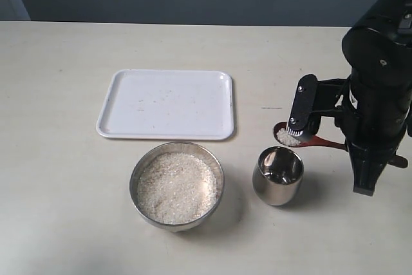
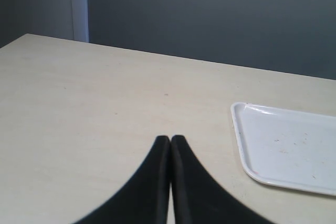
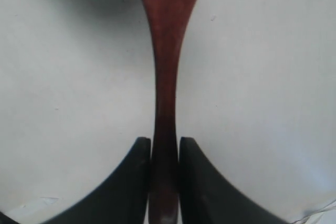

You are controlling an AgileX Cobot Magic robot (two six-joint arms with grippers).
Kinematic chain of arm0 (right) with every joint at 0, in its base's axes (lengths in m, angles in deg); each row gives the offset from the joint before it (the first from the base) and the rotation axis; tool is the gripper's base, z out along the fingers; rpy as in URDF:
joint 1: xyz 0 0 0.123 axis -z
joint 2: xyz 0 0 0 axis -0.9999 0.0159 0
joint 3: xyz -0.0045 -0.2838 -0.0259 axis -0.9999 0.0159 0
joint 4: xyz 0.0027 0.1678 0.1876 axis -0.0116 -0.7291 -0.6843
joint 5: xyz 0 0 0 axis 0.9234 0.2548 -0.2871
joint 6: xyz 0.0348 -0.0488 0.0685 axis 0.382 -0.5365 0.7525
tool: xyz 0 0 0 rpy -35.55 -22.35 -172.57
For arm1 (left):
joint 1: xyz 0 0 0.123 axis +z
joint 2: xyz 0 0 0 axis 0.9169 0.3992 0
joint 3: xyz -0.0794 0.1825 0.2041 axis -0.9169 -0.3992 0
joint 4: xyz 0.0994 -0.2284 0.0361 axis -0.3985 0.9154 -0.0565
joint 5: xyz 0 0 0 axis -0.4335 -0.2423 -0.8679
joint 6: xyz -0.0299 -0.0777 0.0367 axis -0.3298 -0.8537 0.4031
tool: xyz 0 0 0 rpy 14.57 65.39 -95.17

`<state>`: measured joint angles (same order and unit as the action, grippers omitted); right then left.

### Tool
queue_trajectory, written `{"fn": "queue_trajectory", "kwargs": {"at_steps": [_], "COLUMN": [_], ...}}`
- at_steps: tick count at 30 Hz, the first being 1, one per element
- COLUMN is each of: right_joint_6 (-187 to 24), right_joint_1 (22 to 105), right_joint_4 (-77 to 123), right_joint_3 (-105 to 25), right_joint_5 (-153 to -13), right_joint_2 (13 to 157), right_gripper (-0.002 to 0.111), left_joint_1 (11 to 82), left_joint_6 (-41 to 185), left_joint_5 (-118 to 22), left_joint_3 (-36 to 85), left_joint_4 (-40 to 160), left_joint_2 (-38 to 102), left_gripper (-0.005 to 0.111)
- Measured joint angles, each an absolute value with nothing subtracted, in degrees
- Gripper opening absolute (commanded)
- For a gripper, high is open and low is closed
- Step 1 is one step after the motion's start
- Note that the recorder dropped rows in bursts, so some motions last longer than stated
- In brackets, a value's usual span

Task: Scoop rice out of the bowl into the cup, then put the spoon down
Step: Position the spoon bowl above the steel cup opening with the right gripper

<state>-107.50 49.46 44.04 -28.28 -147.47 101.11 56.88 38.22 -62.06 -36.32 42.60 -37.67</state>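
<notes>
Right wrist view: right hand [image 3: 165,144] clamps spoon [image 3: 165,66] handle; left hand [image 2: 170,141] closed.

Arm [image 1: 378,82] at frame right: bulky glossy blk casing, small screws. Left gripper [image 2: 170,140] & right gripper [image 3: 165,141]: blk curved fingers, tapering tips.

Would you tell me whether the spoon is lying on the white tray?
No, the spoon is clamped in the jaws of the right gripper, its head near the cup, off the tray.
</notes>
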Motion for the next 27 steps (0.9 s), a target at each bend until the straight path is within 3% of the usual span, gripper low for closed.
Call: {"fn": "queue_trajectory", "kwargs": {"at_steps": [27], "right_joint_6": [-106.4], "right_joint_1": [49.5], "right_joint_4": [44.0], "right_joint_3": [-28.3], "right_joint_5": [-147.5], "right_joint_2": [101.1], "right_gripper": [-0.001], "left_joint_1": [56.9], "left_joint_6": [38.2], "left_joint_5": [-62.1], "left_joint_3": [-36.3], "left_joint_4": [42.6], "left_joint_2": [-37.7], "left_gripper": [0.001]}}
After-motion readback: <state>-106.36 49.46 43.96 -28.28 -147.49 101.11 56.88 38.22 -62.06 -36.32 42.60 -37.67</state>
